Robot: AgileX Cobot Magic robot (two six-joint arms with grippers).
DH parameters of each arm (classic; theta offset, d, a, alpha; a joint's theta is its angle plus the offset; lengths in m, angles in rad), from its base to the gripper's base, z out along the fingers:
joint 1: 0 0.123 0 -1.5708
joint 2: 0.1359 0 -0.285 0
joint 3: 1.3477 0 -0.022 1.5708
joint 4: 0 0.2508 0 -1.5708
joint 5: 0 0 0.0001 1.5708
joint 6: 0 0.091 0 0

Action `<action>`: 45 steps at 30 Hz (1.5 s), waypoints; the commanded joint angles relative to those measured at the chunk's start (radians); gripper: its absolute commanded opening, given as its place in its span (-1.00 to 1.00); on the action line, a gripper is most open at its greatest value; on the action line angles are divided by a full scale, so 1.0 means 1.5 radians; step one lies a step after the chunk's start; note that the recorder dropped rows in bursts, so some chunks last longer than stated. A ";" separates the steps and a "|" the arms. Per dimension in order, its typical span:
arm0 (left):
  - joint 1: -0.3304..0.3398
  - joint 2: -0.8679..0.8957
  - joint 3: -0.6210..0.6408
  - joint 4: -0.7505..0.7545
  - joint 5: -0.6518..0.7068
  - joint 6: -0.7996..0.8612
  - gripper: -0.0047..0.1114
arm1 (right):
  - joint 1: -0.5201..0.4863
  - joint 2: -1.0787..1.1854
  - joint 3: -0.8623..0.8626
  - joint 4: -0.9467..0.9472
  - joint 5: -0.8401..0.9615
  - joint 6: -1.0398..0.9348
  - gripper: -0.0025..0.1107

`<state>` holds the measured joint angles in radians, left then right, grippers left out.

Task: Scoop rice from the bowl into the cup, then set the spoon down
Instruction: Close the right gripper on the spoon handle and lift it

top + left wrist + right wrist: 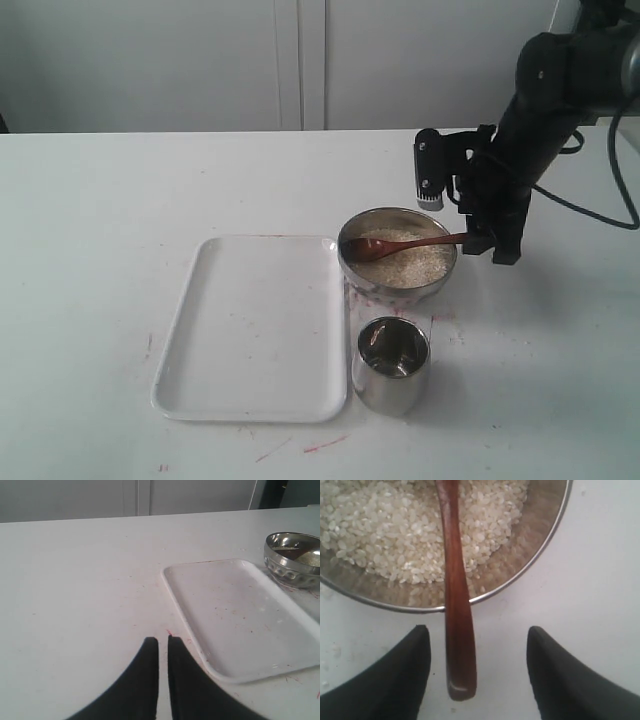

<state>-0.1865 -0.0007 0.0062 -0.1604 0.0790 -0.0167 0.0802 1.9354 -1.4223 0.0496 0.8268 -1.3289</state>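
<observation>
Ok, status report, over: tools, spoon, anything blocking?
Right tool open, straddling spoon handle, not gripping. Left tool shut, empty, near tray. Spoon head in rice, handle over bowl rim. Nothing blocking path to cup.

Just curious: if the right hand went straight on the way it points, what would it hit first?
Probably the slim reddish-brown wooden spoon, whose handle lies between the right hand's open fingers; then the shiny steel bowl's rim. Height is unclear.

One bowl (400,293); one cup (390,388); one spoon (412,243); one tray (260,330); one rice heap (418,266)
</observation>
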 commanded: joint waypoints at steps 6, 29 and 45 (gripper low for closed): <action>-0.001 0.000 -0.004 -0.007 -0.002 -0.001 -0.67 | 0.001 0.019 0.003 0.002 0.004 0.002 -0.10; -0.001 0.000 -0.004 -0.007 -0.002 -0.001 -0.67 | 0.001 -0.088 0.002 -0.015 0.109 0.377 -0.96; -0.001 0.000 -0.004 -0.007 -0.002 -0.001 -0.67 | 0.200 -0.281 0.017 -0.239 0.263 0.894 -0.96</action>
<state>-0.1865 -0.0007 0.0062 -0.1604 0.0790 -0.0167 0.3128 1.5794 -1.4175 -0.1722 1.2140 -0.1354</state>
